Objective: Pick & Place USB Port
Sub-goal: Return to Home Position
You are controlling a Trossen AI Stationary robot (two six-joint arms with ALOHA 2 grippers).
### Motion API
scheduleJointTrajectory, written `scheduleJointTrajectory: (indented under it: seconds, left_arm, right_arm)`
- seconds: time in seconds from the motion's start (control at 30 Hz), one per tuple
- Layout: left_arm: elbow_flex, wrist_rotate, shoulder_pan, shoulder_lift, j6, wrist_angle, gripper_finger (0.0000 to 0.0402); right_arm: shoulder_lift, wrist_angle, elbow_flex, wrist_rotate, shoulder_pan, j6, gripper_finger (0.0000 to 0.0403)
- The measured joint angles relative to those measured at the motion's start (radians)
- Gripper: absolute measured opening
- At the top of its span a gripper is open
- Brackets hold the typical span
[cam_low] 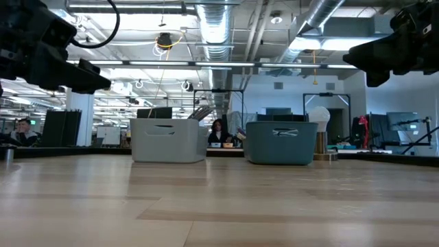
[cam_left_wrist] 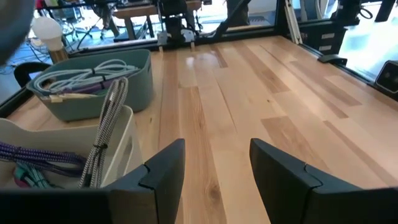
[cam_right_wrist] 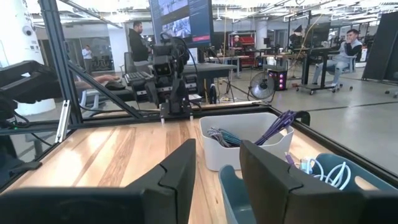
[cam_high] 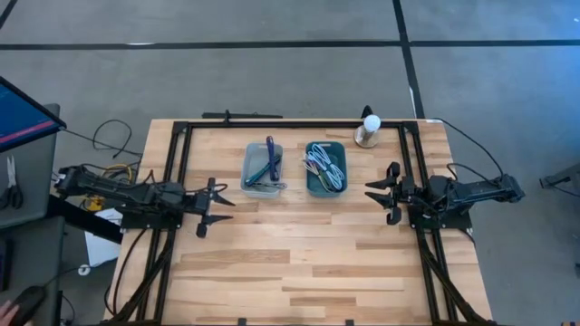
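Note:
Side by side at the table's far middle stand a grey bin (cam_high: 262,168) and a teal bin (cam_high: 326,167), bottoms on the wood. The grey bin (cam_left_wrist: 37,155) holds purple, teal and braided cables. White and grey coiled cables (cam_left_wrist: 81,78) fill the teal bin (cam_right_wrist: 323,180). I cannot pick out a USB port among them. My left gripper (cam_high: 225,206) hovers open and level at the table's left, nearer than the grey bin. At the table's right, level with the teal bin, my right gripper (cam_high: 370,195) also hovers open. Neither holds anything.
A white-capped object on a metal base (cam_high: 369,129) stands at the far right corner. Black frame rails (cam_high: 179,172) run along the table's left, right and far edges. Bare wood (cam_high: 299,263) spreads across the near half. People sit in the room beyond the table.

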Motion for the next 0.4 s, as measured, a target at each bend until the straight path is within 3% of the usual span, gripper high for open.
scheduleJointTrajectory:
  seconds: [0.4]
  left_arm:
    - [0.0, 0.0, 0.0, 0.055, 0.0, 0.0, 0.0182]
  right_arm:
    - [0.0, 0.0, 0.0, 0.0, 0.0, 0.0, 0.0118]
